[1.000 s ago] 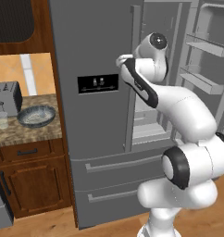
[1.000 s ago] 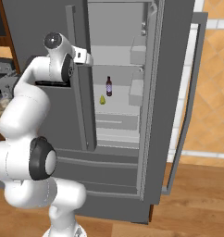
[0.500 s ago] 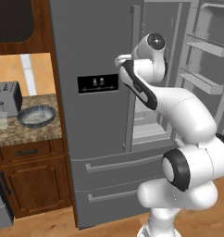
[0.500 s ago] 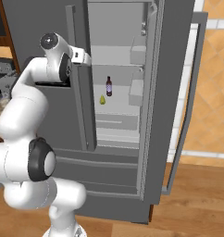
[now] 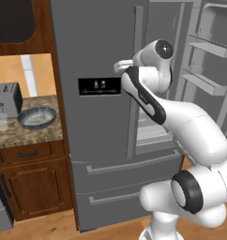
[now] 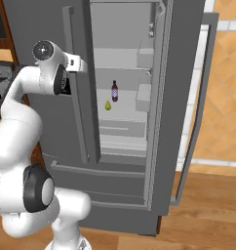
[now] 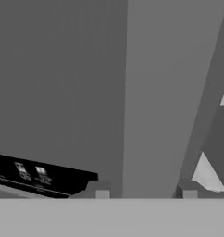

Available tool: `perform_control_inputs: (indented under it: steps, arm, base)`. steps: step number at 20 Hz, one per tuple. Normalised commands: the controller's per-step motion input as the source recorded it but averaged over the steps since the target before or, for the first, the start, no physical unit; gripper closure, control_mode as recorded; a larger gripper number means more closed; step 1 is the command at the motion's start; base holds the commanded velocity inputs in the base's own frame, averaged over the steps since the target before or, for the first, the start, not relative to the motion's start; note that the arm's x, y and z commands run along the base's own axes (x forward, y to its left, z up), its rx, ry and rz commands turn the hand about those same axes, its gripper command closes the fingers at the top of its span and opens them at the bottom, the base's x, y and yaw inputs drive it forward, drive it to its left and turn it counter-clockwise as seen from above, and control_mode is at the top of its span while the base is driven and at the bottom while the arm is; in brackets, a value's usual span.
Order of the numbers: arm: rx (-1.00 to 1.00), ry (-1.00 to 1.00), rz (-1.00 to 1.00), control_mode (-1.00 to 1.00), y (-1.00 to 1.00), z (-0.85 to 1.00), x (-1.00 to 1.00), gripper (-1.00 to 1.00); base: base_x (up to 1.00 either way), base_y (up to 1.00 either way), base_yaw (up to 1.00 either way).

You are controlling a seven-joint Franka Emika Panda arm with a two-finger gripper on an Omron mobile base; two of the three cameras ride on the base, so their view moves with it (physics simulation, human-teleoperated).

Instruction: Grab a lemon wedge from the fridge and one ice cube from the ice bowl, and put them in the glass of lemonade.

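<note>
The fridge [image 5: 87, 42] stands with its right door [image 6: 188, 73] swung open and its left door slightly ajar. On an inner shelf lies the lemon wedge [image 6: 108, 105], small and yellow-green, beside a dark bottle [image 6: 114, 91]. My gripper [image 7: 146, 190] is up against the left door's long vertical handle [image 7: 155, 92], and the handle runs between the two fingertips [image 7: 102, 190], which sit close on either side. From the base the hand [image 5: 120, 65] [image 6: 82, 64] shows at that handle. The ice bowl [image 5: 36, 117] and the glass of lemonade [image 5: 1, 121] stand on the counter at the left.
A silver toaster [image 5: 5, 99] stands behind the glass on the granite counter [image 5: 26, 136], above a wooden cabinet. The black dispenser panel [image 5: 99, 86] is just below the hand. The open door's shelves [image 5: 207, 61] jut out at the right.
The fingers have closed in from wide open onto the left door's handle. The arm has drawn back, pulling the handle with it.
</note>
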Motion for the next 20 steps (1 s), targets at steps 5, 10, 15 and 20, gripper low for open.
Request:
perform_control_inputs:
  steps: [5, 10, 15, 20]
  arm:
    - [0.00, 0.00, 0.19, -1.00, 0.90, 0.78, -0.96, 1.00]
    - [-0.02, 0.00, 0.18, -1.00, 0.84, 0.73, -1.00, 1.00]
    - [-0.04, 0.00, 0.14, -1.00, 0.59, 0.54, -1.00, 1.00]
    - [0.00, -0.06, 0.05, -1.00, 0.04, 0.46, -1.00, 1.00]
  base:
    - [0.00, 0.00, 0.00]
    - [0.00, 0.00, 0.00]
    - [0.00, 0.00, 0.00]
    - [0.00, 0.00, 0.00]
